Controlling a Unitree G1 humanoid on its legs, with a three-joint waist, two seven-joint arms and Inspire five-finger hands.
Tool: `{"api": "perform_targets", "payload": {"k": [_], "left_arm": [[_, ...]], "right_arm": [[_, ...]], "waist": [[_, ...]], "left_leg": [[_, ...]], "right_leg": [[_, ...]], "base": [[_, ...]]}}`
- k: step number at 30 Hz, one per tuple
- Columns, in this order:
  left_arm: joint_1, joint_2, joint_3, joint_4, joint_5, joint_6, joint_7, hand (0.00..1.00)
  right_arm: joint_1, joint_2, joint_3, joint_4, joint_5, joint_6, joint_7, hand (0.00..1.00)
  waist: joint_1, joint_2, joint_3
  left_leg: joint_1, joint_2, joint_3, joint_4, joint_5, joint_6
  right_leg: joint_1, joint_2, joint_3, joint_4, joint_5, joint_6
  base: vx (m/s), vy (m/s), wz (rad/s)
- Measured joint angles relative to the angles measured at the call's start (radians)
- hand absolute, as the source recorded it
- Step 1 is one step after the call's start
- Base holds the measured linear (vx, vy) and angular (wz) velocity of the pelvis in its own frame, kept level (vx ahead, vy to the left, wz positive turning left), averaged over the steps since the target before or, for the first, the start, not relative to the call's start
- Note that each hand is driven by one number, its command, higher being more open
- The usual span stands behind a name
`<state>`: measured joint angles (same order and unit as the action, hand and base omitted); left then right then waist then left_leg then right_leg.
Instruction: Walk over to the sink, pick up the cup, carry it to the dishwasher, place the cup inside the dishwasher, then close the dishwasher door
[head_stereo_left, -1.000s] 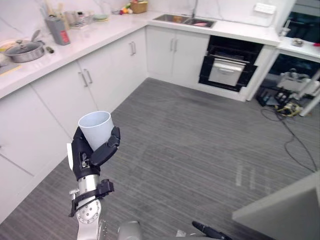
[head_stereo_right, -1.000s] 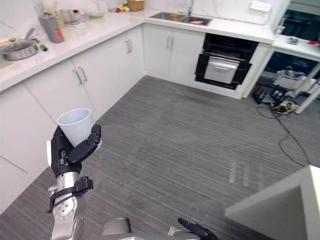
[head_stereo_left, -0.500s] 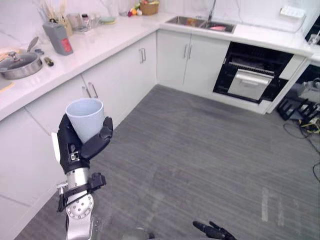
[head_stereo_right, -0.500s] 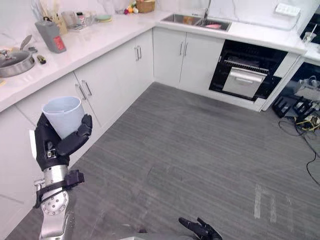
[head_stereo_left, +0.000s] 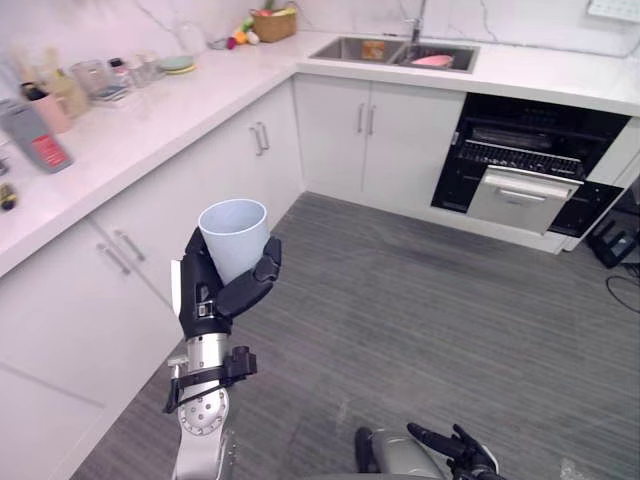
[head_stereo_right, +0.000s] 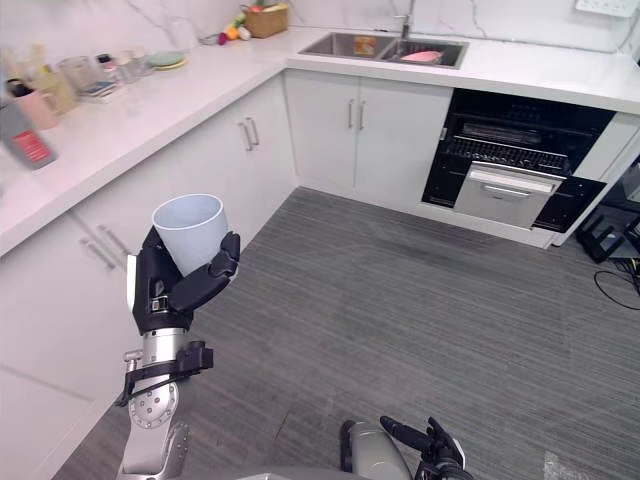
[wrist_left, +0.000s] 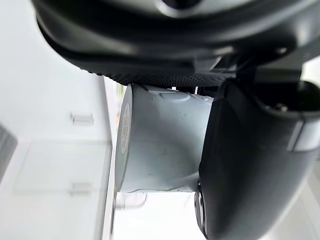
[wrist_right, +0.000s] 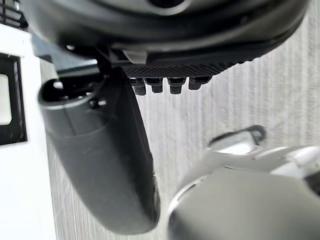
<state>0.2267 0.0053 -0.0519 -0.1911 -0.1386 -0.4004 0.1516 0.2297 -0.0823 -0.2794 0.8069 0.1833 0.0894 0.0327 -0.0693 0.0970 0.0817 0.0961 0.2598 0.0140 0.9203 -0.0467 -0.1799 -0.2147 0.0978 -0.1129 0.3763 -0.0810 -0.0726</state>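
You have the pale, empty cup (head_stereo_left: 234, 235) upright in the left hand (head_stereo_left: 215, 295), mouth up, with fingers and thumb curled round its lower half. The dishwasher (head_stereo_left: 525, 165), dark racks showing, stands well ahead and right of that hand. The steel sink (head_stereo_left: 385, 50) lies beyond.

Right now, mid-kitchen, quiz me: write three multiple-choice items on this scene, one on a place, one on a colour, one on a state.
1. Where is the cup?
A. in the sink
B. in the left hand
C. on the floor

2. What colour is the cup?
A. red
B. black
C. pale, whitish

3. How is the cup oriented?
A. upright, mouth up
B. upside down
C. on its side

Answers:
1 B: the hand's fingers and thumb curl round the cup's wall.
2 C: it shows pale against the dark hand.
3 A: its open rim faces up.
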Motion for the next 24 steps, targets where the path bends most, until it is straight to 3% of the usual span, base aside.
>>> {"api": "perform_targets", "payload": {"k": [1, 3, 4, 6, 7, 8, 9, 11, 12, 13, 14, 16, 17, 19, 20, 21, 22, 23, 24], "left_arm": [[0.004, -0.017, -0.002, 0.000, 0.000, 0.000, -0.009, 0.00], [0.009, -0.028, 0.004, 0.000, -0.003, -0.001, -0.017, 0.00], [0.011, -0.022, 0.008, 0.000, -0.015, -0.002, -0.029, 0.00], [0.011, -0.010, 0.020, 0.000, -0.035, -0.012, -0.038, 0.00], [0.011, -0.007, 0.033, 0.000, -0.040, -0.018, -0.040, 0.00], [0.011, -0.004, 0.037, 0.000, -0.047, -0.018, -0.040, 0.00], [0.012, -0.001, 0.040, 0.001, -0.063, -0.018, -0.039, 0.00], [0.012, -0.002, 0.021, 0.004, -0.075, -0.018, -0.021, 0.00], [0.012, -0.002, 0.012, 0.008, -0.077, -0.019, -0.018, 0.00], [0.003, 0.007, 0.004, 0.021, -0.078, -0.019, -0.018, 0.00], [-0.003, 0.006, 0.002, 0.029, -0.078, -0.020, -0.019, 0.00], [-0.003, 0.027, 0.004, 0.056, -0.079, -0.016, -0.017, 0.00], [-0.005, 0.039, 0.004, 0.059, -0.080, -0.015, -0.020, 0.00], [-0.025, 0.079, -0.015, 0.086, -0.081, -0.013, -0.035, 0.00], [-0.033, 0.103, -0.036, 0.085, -0.097, -0.015, -0.054, 0.00], [-0.033, 0.111, -0.039, 0.085, -0.101, -0.012, -0.057, 0.00], [-0.033, 0.113, -0.041, 0.086, -0.096, -0.008, -0.060, 0.00], [-0.036, 0.114, -0.044, 0.086, -0.071, -0.001, -0.044, 0.00], [-0.038, 0.115, -0.045, 0.086, -0.068, -0.001, -0.040, 0.00]], "right_arm": [[0.019, 0.003, 0.001, -0.017, -0.013, 0.006, 0.000, 1.00], [0.034, 0.003, 0.001, -0.020, -0.010, 0.010, -0.006, 1.00], [0.034, -0.008, 0.000, -0.011, -0.008, 0.014, -0.012, 1.00], [0.004, -0.017, 0.000, 0.015, -0.007, 0.014, -0.013, 1.00], [-0.029, -0.028, 0.000, 0.046, -0.007, 0.012, -0.013, 1.00], [-0.055, -0.034, 0.000, 0.058, -0.007, 0.010, -0.013, 1.00], [-0.080, -0.037, -0.002, 0.071, -0.007, -0.003, -0.016, 1.00], [-0.091, -0.037, -0.014, 0.075, -0.007, -0.025, -0.021, 1.00], [-0.093, -0.033, -0.022, 0.077, -0.007, -0.029, -0.031, 1.00], [-0.095, -0.018, -0.030, 0.090, -0.006, -0.031, -0.048, 1.00], [-0.095, -0.014, -0.031, 0.096, -0.006, -0.030, -0.054, 1.00], [-0.086, 0.019, -0.029, 0.111, -0.011, -0.018, -0.065, 1.00], [-0.078, 0.029, -0.030, 0.114, -0.010, -0.018, -0.070, 1.00], [-0.051, 0.058, -0.069, 0.138, -0.008, -0.018, -0.093, 1.00], [-0.037, 0.071, -0.100, 0.154, 0.002, -0.019, -0.119, 1.00], [-0.037, 0.075, -0.109, 0.159, 0.003, -0.018, -0.126, 1.00], [-0.029, 0.074, -0.110, 0.160, -0.002, -0.019, -0.129, 1.00], [-0.012, 0.070, -0.112, 0.160, -0.018, -0.019, -0.119, 1.00], [-0.010, 0.071, -0.114, 0.159, -0.017, -0.019, -0.117, 1.00]], "waist": [[0.002, -0.002, 0.003], [0.009, -0.009, 0.013], [0.028, -0.012, 0.016], [0.055, -0.017, 0.019], [0.062, -0.019, 0.021], [0.067, -0.020, 0.021], [0.076, -0.027, 0.026], [0.082, -0.029, 0.027], [0.081, -0.034, 0.026], [0.074, -0.061, 0.025], [0.074, -0.068, 0.030], [0.079, -0.096, 0.028], [0.074, -0.104, 0.023], [0.063, -0.116, 0.012], [0.060, -0.135, 0.002], [0.060, -0.145, 0.002], [0.056, -0.147, 0.005], [0.039, -0.141, 0.006], [0.033, -0.140, 0.007]], "left_leg": [[-0.082, 0.025, 0.016, 0.153, -0.005, 0.020], [-0.182, 0.040, 0.045, 0.263, -0.041, 0.072], [-0.255, 0.035, 0.076, 0.257, -0.093, 0.108], [-0.319, -0.010, 0.131, 0.041, -0.167, 0.137], [-0.329, -0.064, 0.140, -0.211, -0.188, 0.143], [-0.325, -0.110, 0.125, -0.421, -0.171, 0.140], [-0.323, -0.166, 0.083, -0.624, -0.066, 0.134], [-0.325, -0.207, 0.022, -0.715, 0.052, 0.113], [-0.312, -0.220, 0.019, -0.719, 0.113, 0.141], [-0.297, -0.246, 0.034, -0.696, 0.096, 0.177], [-0.298, -0.250, 0.039, -0.666, 0.068, 0.185], [-0.292, -0.233, 0.083, -0.527, -0.038, 0.201], [-0.286, -0.233, 0.083, -0.504, -0.056, 0.200], [-0.215, -0.238, 0.085, -0.500, -0.125, 0.199], [-0.137, -0.255, 0.112, -0.565, -0.181, 0.206], [-0.105, -0.267, 0.125, -0.592, -0.192, 0.224], [-0.056, -0.275, 0.142, -0.625, -0.199, 0.231], [0.008, -0.268, 0.158, -0.658, -0.210, 0.224], [0.020, -0.264, 0.160, -0.666, -0.211, 0.222]], "right_leg": [[0.081, 0.017, 0.001, -0.061, -0.007, -0.014], [0.182, 0.032, 0.008, -0.133, -0.016, -0.028], [0.250, 0.039, 0.025, -0.192, -0.017, -0.032], [0.322, 0.037, 0.062, -0.255, -0.016, -0.033], [0.352, 0.029, 0.090, -0.282, -0.018, -0.030], [0.372, 0.022, 0.114, -0.298, -0.023, -0.025], [0.396, 0.005, 0.151, -0.314, -0.036, -0.017], [0.421, -0.011, 0.192, -0.317, -0.071, 0.011], [0.434, -0.021, 0.207, -0.312, -0.095, 0.017], [0.438, -0.056, 0.219, -0.282, -0.136, 0.030], [0.437, -0.063, 0.228, -0.262, -0.148, 0.046], [0.446, -0.067, 0.284, -0.170, -0.155, 0.057], [0.445, -0.068, 0.281, -0.141, -0.154, 0.057], [0.398, -0.064, 0.237, 0.082, -0.154, 0.061], [0.273, -0.097, 0.176, 0.366, -0.117, 0.137], [0.224, -0.122, 0.152, 0.470, -0.062, 0.157], [0.163, -0.152, 0.123, 0.597, -0.029, 0.145], [0.076, -0.160, 0.085, 0.687, -0.095, 0.106], [0.059, -0.158, 0.076, 0.688, -0.113, 0.106]], "base": [[0.61, -0.254, 0.01], [0.45, -0.200, 0.01], [0.54, -0.193, -0.23], [0.45, -0.086, -0.47], [0.43, 0.009, -0.59], [0.55, 0.077, -0.79], [0.37, 0.102, -0.70], [0.43, 0.161, -0.61], [0.52, 0.223, -0.39], [0.46, 0.184, -0.23], [0.48, 0.170, -0.36], [0.45, 0.155, -0.58], [0.41, 0.123, -0.39], [0.43, 0.108, -0.20], [0.33, 0.092, -0.34], [0.33, 0.097, -0.52], [0.26, 0.065, -0.53], [0.33, 0.074, -0.42], [0.35, 0.047, -0.26]]}}
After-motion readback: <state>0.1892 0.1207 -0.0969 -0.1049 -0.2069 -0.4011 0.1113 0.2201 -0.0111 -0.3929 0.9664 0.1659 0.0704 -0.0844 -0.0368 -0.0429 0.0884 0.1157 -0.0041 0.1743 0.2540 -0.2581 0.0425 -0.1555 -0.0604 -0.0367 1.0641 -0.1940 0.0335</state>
